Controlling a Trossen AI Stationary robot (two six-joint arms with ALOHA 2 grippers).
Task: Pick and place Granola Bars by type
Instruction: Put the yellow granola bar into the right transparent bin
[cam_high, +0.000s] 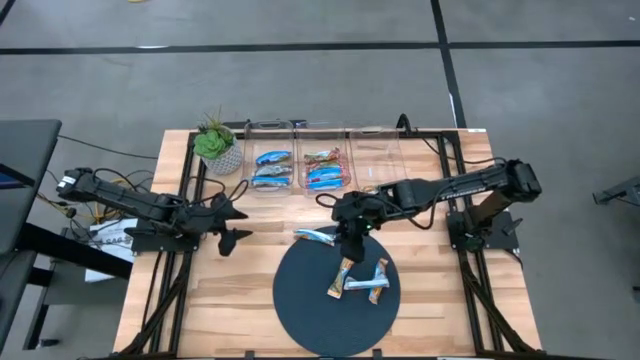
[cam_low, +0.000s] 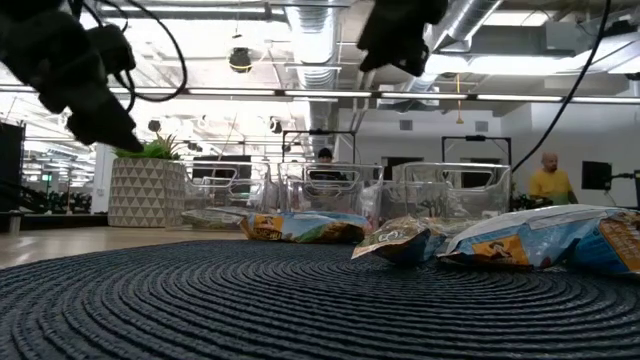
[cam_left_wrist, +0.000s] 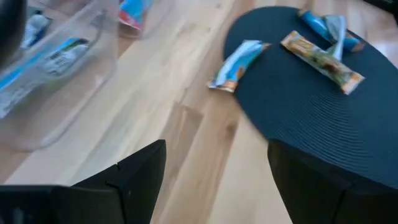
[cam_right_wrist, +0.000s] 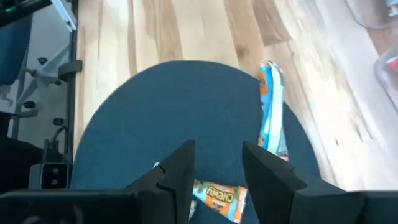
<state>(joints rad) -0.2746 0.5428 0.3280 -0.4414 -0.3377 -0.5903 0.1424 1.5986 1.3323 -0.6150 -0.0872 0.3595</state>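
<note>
Bars in foil wrappers are partly sorted: blue-and-white ones (cam_high: 272, 158) lie in the clear plastic bins (cam_high: 268, 128), while four remain at the dark round woven mat (cam_high: 310, 310). The right gripper (cam_high: 347, 240) hovers empty over the orange-brown bar (cam_high: 343, 278), fingers parted narrowly, likely lining up a pick. The left gripper (cam_high: 232, 222) waits wide open beside the potted succulent (cam_high: 216, 146), nothing obstructing.

Grey floor (cam_high: 300, 85), exposed ceiling ducts (cam_low: 320, 25).
</note>
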